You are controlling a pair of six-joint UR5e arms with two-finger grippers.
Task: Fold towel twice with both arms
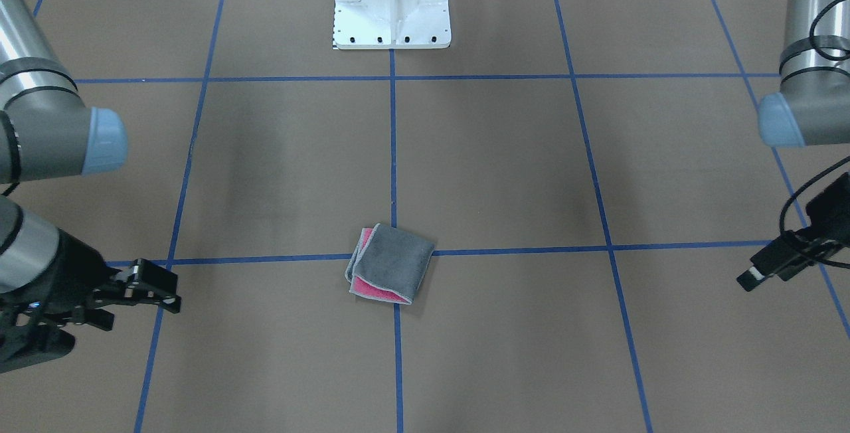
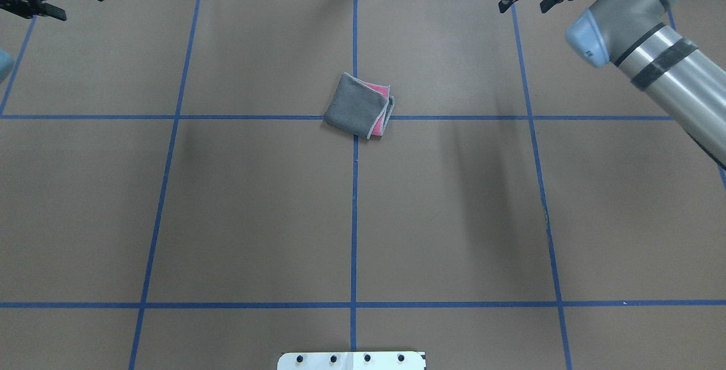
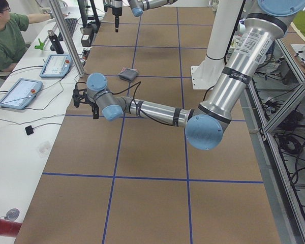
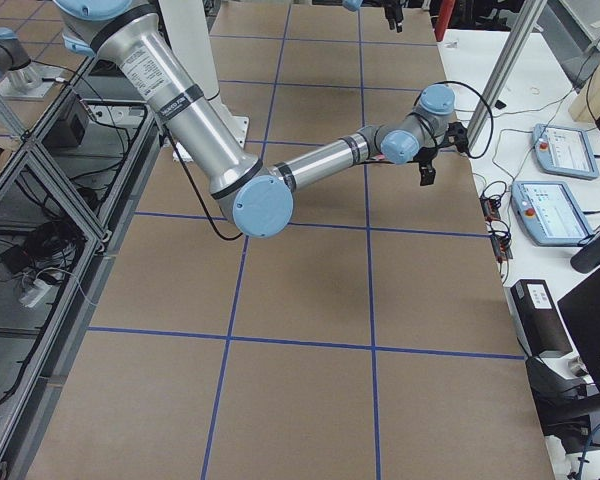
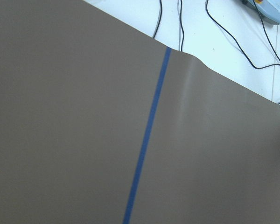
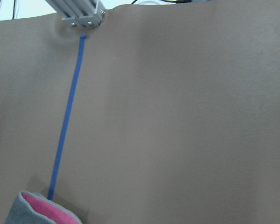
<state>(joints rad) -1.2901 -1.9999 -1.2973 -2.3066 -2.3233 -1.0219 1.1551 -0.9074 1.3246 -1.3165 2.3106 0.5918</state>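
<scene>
Towel: the towel (image 2: 356,106) lies folded into a small packet on the counter (image 2: 255,217), grey face up, with pink showing along its open edges. It is turned a little askew to the tape.
Towel position: on the crossing of the centre blue tape line (image 2: 354,217) and a cross line, well out from the white pedestal base (image 1: 392,2) and roughly midway between the two claws.
Left claw: the left claw (image 2: 82,8) is over the far corner of the counter on the robot's left. Its fingers are parted and hold nothing, and it is well apart from the towel.
Right claw: the right claw (image 2: 523,5) is near the far edge on the robot's right. Its fingers are spread and empty, and it is also well apart from the towel.
Left arm: the left arm (image 3: 152,109) is stretched low across the counter in the side view.
Right arm: the right arm (image 4: 320,160) reaches out the same way from the other side.
Right wrist view: a corner of the towel – grey over pink – shows at the bottom left.
Beside the counter: a person (image 3: 7,35) in a green shirt sits at a white desk with two tablets (image 3: 56,65).
</scene>
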